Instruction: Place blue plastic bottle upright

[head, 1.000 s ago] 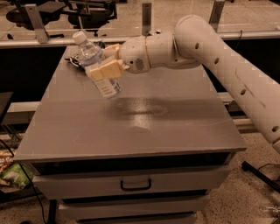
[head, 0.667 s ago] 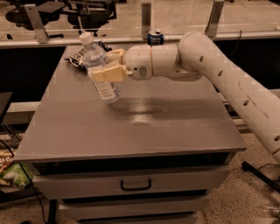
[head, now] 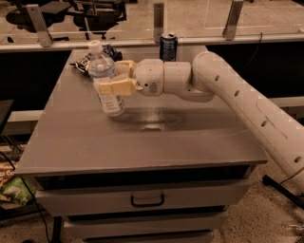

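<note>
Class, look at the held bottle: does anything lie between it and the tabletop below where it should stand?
Nothing visible does. The gripper clamps the blue plastic bottle, nearly upright, over bare table. The snack bag and the can sit behind it, at the far edge.

The gripper (head: 107, 76), toward ten o'clock on the table top (head: 142, 142), clasps the blue plastic bottle (head: 111, 102). Its near finger (head: 116, 87) covers a band of the label, and the far finger is mostly hidden behind the bottle. The label's print is too blurred to read. Whether the bottle's base touches the table top — cannot tell. At eleven o'clock from the bottle, a dark snack bag (head: 81, 63) is partly hidden behind it. The arm (head: 237, 95) leaves the frame at four o'clock. The lowest drawer (head: 142, 233) is cut off at six o'clock — the chairs (head: 28, 14) at eleven.
</note>
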Robot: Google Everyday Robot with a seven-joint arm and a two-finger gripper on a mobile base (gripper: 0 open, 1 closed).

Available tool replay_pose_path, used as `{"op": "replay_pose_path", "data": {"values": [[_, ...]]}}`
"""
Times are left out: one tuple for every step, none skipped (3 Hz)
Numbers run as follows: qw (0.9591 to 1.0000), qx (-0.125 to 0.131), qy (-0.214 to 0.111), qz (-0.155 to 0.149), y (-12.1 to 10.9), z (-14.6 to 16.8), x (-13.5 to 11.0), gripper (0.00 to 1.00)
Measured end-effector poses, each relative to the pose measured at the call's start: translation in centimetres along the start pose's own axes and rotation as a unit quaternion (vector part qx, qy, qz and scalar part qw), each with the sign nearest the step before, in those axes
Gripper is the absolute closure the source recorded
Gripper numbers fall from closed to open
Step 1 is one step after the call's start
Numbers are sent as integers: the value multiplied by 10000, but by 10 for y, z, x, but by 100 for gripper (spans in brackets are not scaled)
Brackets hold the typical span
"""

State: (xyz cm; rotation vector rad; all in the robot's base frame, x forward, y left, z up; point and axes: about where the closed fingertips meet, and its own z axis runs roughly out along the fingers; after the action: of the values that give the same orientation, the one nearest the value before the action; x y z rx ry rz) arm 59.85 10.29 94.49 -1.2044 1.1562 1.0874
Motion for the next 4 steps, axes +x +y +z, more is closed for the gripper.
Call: {"op": "replay_pose_path", "data": {"values": [[9999, 3, -157, 48, 2, 2, 5, 84], [9996, -4, -279, 109, 3, 3, 8, 60], [9990, -16, -401, 172, 3, 3, 10, 37], [9989, -38, -426, 181, 4, 5, 9, 13]]}}
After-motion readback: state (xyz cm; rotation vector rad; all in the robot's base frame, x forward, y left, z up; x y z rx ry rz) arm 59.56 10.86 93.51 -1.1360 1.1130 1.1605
